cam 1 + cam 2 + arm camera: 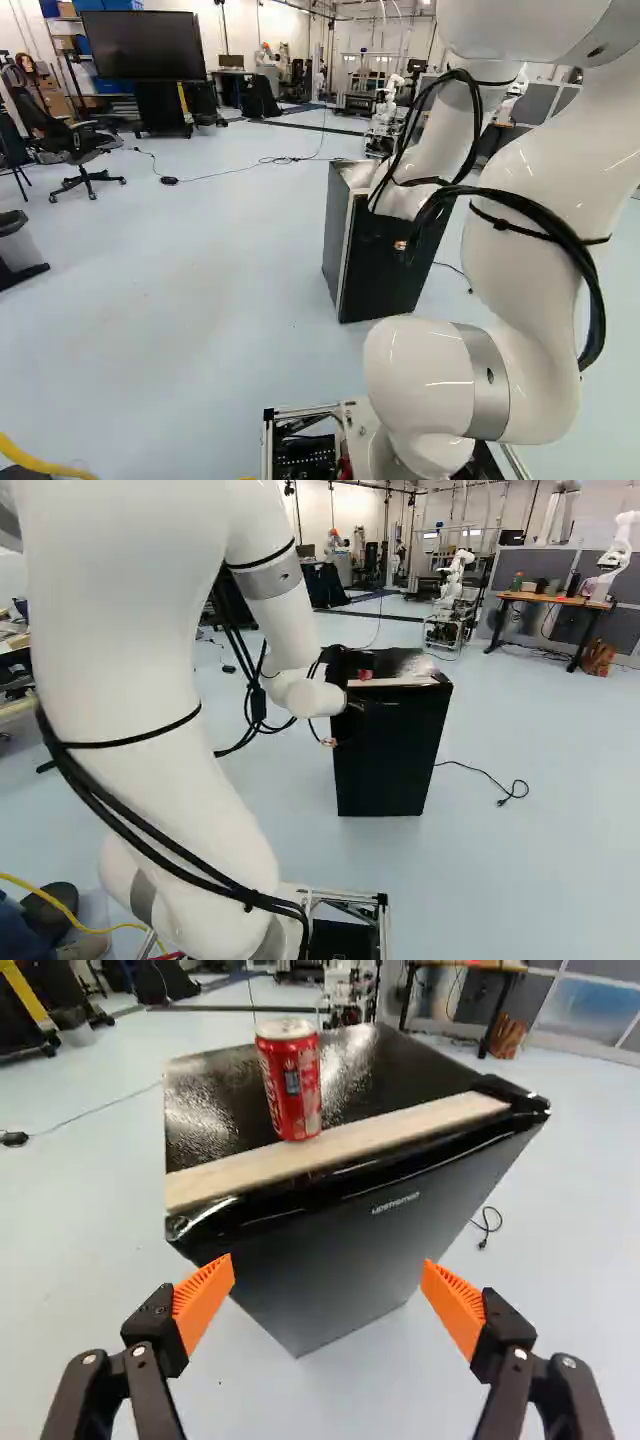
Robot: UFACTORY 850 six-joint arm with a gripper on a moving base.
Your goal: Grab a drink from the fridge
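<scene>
I'm working left to right. In the left base view, an office chair (77,142) is standing at the left, with a big dark screen (142,46) sitting just beyond it. A thin cable (235,172) is running across the floor toward the fridge.

The fridge (350,1230) is standing upright on the floor, right of the middle in that view, door sitting shut. The task's drink, a red can (291,1085), is standing upright on top of the fridge, not inside. It's sitting near the front edge, right at the pale strip (340,1150) running along that edge; I'm not able to tell if the two are touching.

My arm (160,650) is reaching forward to the fridge's front side. The gripper (343,725) is holding nothing: in the wrist view its two fingers are standing wide apart, orange pads (203,1300) facing each other, the fridge front showing beyond the gap. The can is standing ahead of the gripper, well clear of both fingers.

Further right, in the right base view, a power cord (485,772) is lying on the floor beside the fridge, its plug end loose. A wooden-topped desk (545,598) is standing farther back, with another robot (618,552) rising at its right end.
</scene>
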